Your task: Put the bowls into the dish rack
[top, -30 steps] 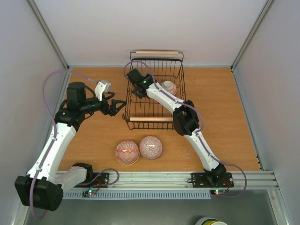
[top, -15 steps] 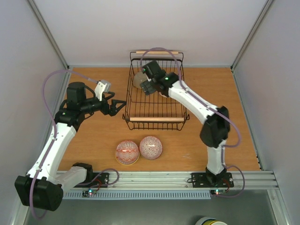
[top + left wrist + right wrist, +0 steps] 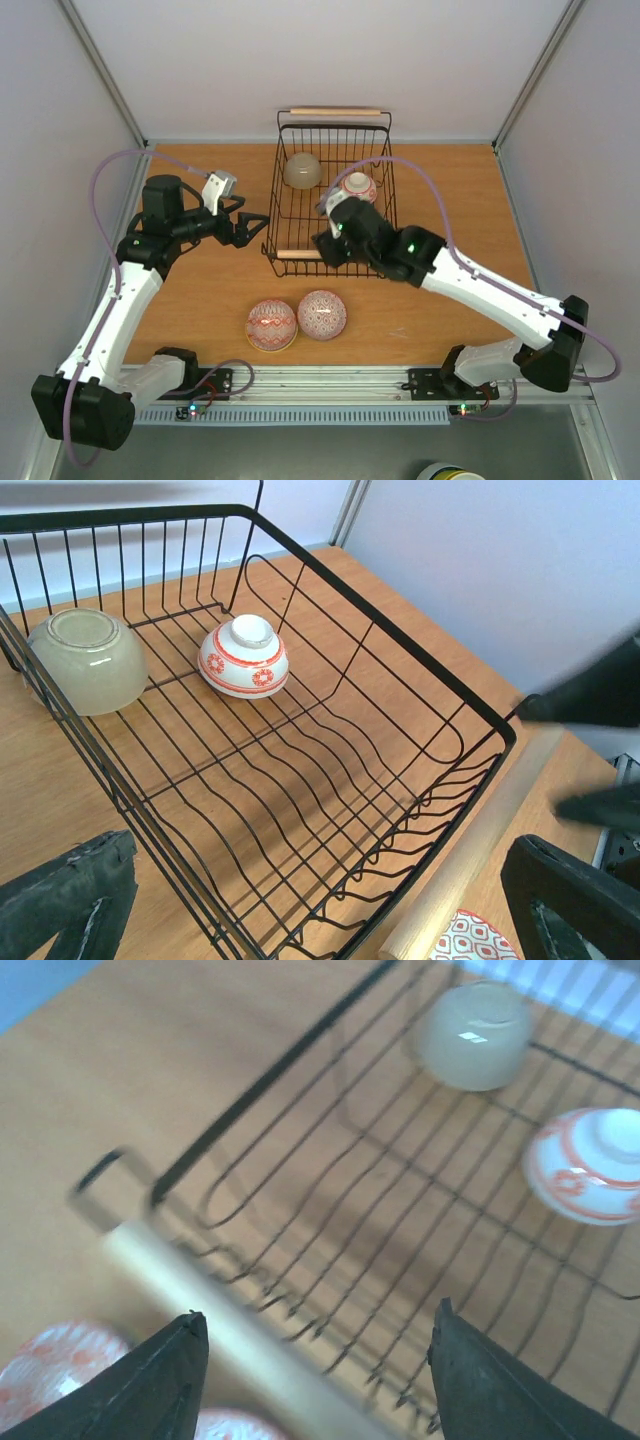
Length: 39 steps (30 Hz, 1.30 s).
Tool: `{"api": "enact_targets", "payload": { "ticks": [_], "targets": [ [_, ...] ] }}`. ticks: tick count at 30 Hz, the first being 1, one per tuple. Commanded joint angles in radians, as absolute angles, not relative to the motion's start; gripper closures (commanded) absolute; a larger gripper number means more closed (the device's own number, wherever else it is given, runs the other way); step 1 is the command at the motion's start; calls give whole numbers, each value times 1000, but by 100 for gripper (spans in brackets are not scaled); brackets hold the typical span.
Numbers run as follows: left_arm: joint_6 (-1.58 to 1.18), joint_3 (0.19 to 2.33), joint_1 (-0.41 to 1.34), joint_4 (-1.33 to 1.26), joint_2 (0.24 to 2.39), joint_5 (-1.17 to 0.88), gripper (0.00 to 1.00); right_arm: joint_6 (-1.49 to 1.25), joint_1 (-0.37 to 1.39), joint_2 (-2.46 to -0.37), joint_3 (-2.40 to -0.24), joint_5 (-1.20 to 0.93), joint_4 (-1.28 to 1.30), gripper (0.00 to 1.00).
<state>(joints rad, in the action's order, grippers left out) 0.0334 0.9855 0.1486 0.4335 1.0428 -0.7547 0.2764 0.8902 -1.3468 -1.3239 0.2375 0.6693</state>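
i've got the dish rack sitting at the far middle of the counter, with two bowls upside down inside it toward its far end: a pale beige bowl in the far left corner and a red-and-white bowl beside it to the right, the two apart. two more patterned bowls, a red one and a pink one, lie just beside each other on the counter in front of the rack. my right tool hangs above the rack's near wooden handle, fingers spread and nothing between them. my left tool hovers just off the rack's near left corner, fully released and empty, pointing toward the rack.
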Motion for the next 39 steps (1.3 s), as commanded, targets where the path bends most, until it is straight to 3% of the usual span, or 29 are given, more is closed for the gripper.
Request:
{"api": "enact_targets", "payload": {
  "ticks": [1, 8, 39],
  "targets": [
    [42, 1011, 155, 406, 1049, -768, 1, 168, 1036, -1302, -1275, 306, 783, 43],
    [46, 1009, 156, 406, 1032, -768, 1, 46, 1148, -1274, -1124, 255, 821, 59],
    [49, 1005, 156, 405, 1043, -770, 1, 32, 1074, -1498, -932, 255, 664, 66]
  ]
}}
